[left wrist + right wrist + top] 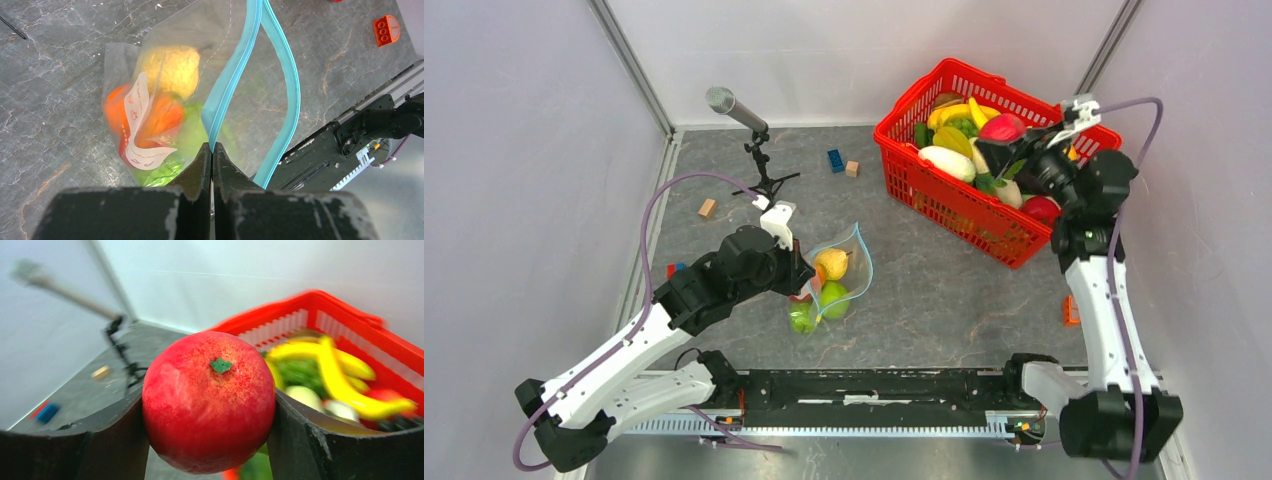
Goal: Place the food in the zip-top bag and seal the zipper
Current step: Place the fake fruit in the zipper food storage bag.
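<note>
Left wrist: left gripper (212,149) pinching thin blue zipper (231,82), crinkled zip-top bag (200,30).
Right wrist: right gripper (210,426) clamping glossy red pomegranate (209,390).

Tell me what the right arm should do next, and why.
Probably carry the pomegranate across to the bag. The right claw grips it above the basket, while the left claw pinches one zipper strip, holding the mouth open, with other fruit already inside.

Red plastic mesh basket (954,212), grey tripod microphone (722,101), blue toy brick (835,160), tan wooden cube (852,168) on grey marbled table (944,300)
</note>
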Controlling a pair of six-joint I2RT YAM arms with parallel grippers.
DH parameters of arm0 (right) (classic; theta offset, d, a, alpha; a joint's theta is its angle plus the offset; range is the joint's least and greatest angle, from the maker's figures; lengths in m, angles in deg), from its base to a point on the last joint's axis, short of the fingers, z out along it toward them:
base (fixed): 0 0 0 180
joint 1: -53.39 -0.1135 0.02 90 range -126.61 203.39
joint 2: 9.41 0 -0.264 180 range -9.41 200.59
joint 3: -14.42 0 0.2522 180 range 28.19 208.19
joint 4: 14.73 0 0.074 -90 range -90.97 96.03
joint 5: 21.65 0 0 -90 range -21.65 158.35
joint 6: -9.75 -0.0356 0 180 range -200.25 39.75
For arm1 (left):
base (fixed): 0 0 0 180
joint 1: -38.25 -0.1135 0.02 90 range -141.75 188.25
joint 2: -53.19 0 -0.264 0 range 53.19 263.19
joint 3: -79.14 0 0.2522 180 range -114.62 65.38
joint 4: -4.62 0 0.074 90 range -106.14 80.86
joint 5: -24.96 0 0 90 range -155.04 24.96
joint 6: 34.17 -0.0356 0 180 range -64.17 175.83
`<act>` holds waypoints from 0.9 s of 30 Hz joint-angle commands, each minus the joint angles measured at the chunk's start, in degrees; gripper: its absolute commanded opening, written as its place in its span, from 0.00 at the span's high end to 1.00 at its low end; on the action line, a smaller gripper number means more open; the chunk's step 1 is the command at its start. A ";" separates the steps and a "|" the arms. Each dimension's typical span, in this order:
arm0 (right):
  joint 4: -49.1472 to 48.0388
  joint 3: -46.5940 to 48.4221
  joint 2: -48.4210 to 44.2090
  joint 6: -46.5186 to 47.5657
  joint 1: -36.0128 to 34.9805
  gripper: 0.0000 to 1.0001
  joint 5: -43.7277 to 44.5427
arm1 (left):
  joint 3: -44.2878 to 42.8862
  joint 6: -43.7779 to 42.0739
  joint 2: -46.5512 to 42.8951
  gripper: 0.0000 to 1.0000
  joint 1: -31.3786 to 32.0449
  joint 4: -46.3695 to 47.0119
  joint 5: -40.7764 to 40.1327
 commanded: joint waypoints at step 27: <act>12.94 -6.03 -0.54 18.29 -52.93 0.48 8.49 | -0.08 2.86 0.57 0.98 -0.29 3.87 0.49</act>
